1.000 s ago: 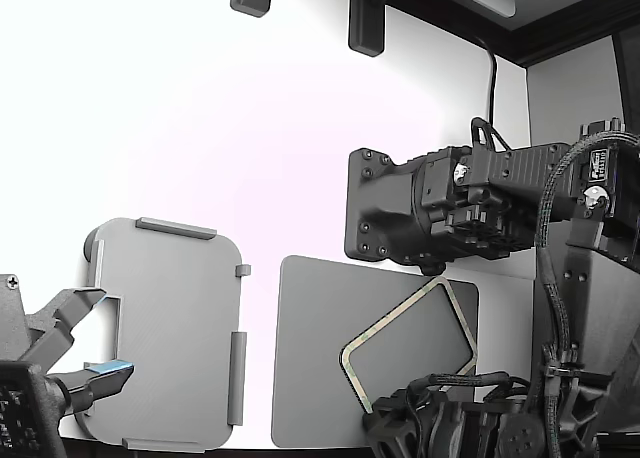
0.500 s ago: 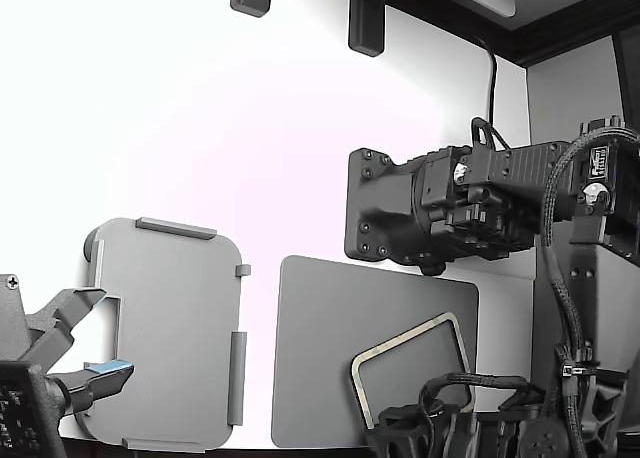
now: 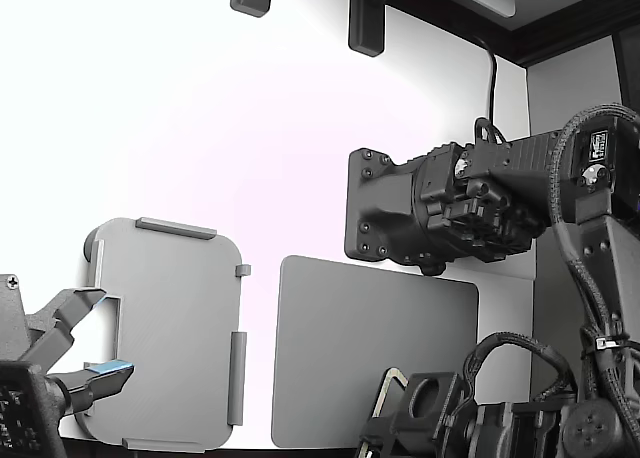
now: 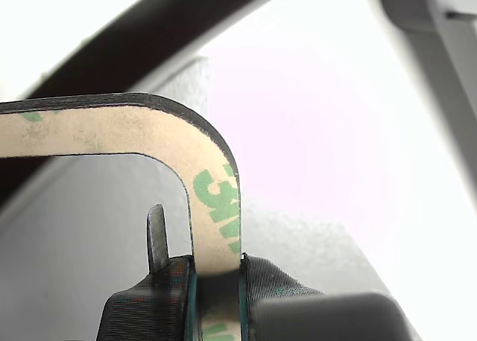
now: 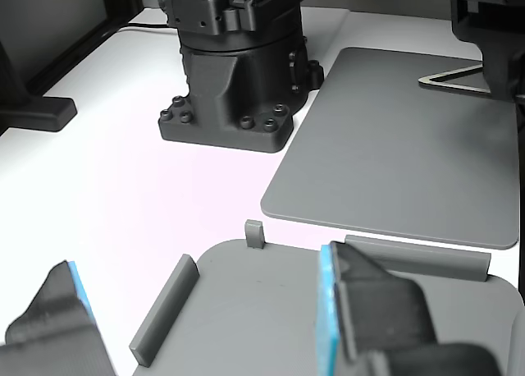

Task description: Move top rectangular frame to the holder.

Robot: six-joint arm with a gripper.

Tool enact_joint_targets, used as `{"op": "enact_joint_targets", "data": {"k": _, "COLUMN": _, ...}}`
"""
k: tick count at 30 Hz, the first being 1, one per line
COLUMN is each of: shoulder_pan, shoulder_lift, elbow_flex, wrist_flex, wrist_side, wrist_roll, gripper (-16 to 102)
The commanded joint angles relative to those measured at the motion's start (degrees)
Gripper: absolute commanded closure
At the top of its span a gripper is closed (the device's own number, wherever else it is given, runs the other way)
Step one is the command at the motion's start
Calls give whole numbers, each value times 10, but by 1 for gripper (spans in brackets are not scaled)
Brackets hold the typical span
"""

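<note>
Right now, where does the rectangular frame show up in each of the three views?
Exterior view: rectangular frame, only a corner, bottom edge, mostly behind the arm.
Wrist view: rounded corner centre, pinched by the gripper.
Other view: thin corner at upper right.
Shared landmark: dark grey mat under it.

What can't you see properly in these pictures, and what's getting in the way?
1. Thin beige frame with green print: the wrist view cuts most of it off; in the exterior view the black arm hides all but a corner.
2. Gripper: its blurry fingers clamp the frame, mostly below the picture's edge.
3. Light grey holder plate with raised tabs: its near end is cut off in the other view.
</note>
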Motion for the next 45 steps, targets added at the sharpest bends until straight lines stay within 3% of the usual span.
{"op": "enact_joint_targets", "data": {"k": 1, "shoulder_pan": -38, "shoulder_lift": 25, "elbow_flex": -29, "wrist_flex": 5, "wrist_side": -16, "wrist_roll": 67, "gripper": 97}}
{"op": "enact_joint_targets", "data": {"k": 14, "shoulder_pan": -201, "shoulder_lift": 60, "elbow_flex": -33, "wrist_flex": 6, "wrist_side": -33, "wrist_roll": 215, "gripper": 96}}
{"op": "enact_joint_targets", "data": {"k": 29, "shoulder_pan": -439, "shoulder_lift": 11, "elbow_flex": -112, "wrist_flex": 6, "wrist_side": -71, "wrist_roll": 47, "gripper": 96}}
{"op": "enact_joint_targets", "data": {"k": 45, "shoulder_pan": -526, "shoulder_lift": -104, "elbow_flex": -217, "wrist_flex": 6, "wrist_side": -69, "wrist_roll": 25, "gripper": 96}}
